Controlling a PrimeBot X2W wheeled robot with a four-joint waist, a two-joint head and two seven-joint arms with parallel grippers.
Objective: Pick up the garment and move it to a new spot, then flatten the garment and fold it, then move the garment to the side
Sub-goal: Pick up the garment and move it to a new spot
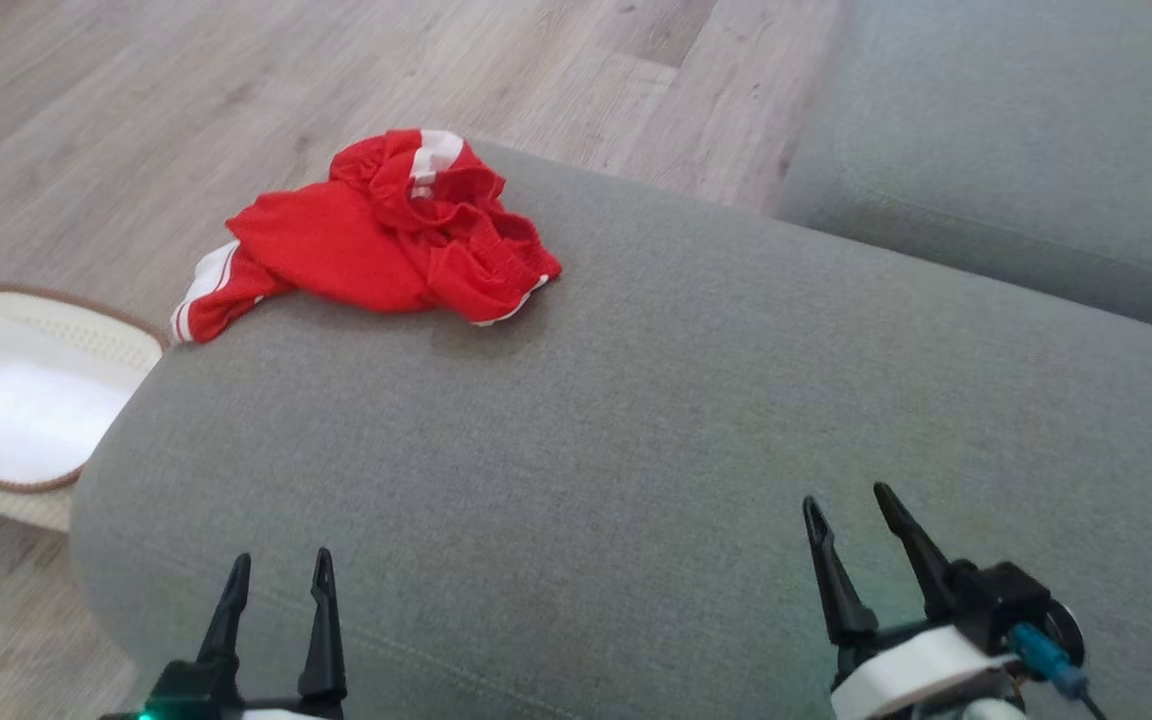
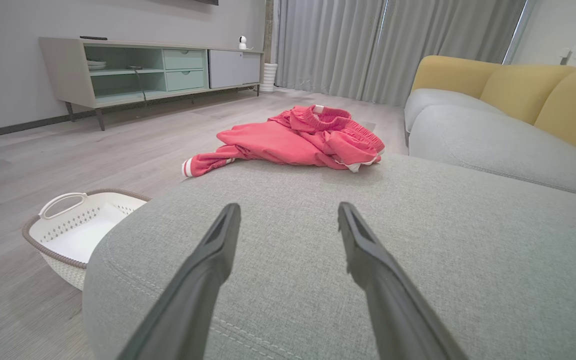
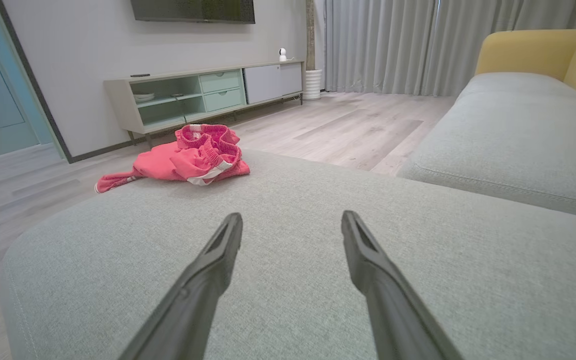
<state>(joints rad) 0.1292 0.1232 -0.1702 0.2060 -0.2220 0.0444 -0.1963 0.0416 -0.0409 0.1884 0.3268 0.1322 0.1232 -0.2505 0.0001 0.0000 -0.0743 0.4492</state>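
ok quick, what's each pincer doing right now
left pincer: open, holding nothing
right pincer: open, holding nothing

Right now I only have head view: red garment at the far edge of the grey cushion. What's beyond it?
Observer: Past the garment, a low TV cabinet stands across the wood floor.
Operator: Basket on the left, any handle?
Observer: Yes, a white loop handle on its rim.
Operator: Behind the grey seat, top right?
Observer: Yellow back cushions.
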